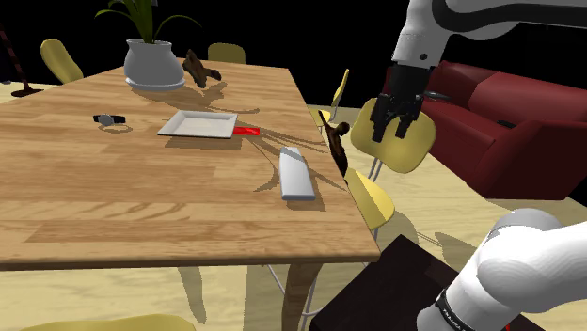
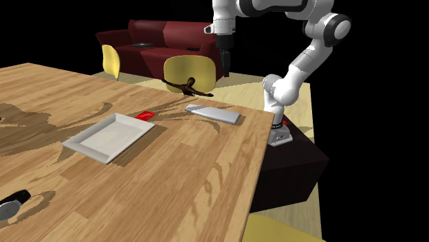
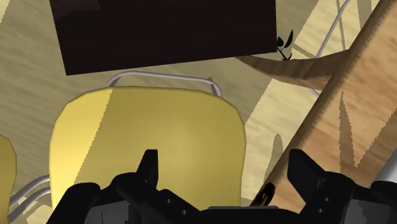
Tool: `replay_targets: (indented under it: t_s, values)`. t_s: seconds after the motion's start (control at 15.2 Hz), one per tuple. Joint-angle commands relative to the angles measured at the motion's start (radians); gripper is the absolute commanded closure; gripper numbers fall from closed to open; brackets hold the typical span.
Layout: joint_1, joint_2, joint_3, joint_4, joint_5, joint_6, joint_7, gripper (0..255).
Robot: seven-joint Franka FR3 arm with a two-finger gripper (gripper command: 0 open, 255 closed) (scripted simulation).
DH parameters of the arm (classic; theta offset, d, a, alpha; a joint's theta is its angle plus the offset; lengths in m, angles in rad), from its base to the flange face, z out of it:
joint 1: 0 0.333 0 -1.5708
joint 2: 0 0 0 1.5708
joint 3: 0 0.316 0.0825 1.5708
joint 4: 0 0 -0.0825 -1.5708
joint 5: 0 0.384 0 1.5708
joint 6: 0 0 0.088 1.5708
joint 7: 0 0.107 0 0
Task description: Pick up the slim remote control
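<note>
Grey remote (image 1: 296,174) lies lengthwise along the table edge (image 1: 346,185).

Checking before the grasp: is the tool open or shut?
Open. The tool has its fingers standing apart in the wrist view, a yellow chair showing between them.

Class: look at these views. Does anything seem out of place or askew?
A small brown figure perches at the table edge beside the yellow chair, seemingly overhanging it. The plate and remote lie flat.
</note>
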Motion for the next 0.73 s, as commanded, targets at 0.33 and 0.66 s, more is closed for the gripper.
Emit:
replay_targets:
  t_s: [0.33, 0.66]
  values:
    - [-0.008, 0.059, 0.143, 0.023, 0.072, 0.057, 0.239, 0]
    - [-0.029, 0.168, 0.282, 0.092, 0.113, 0.119, 0.478, 0]
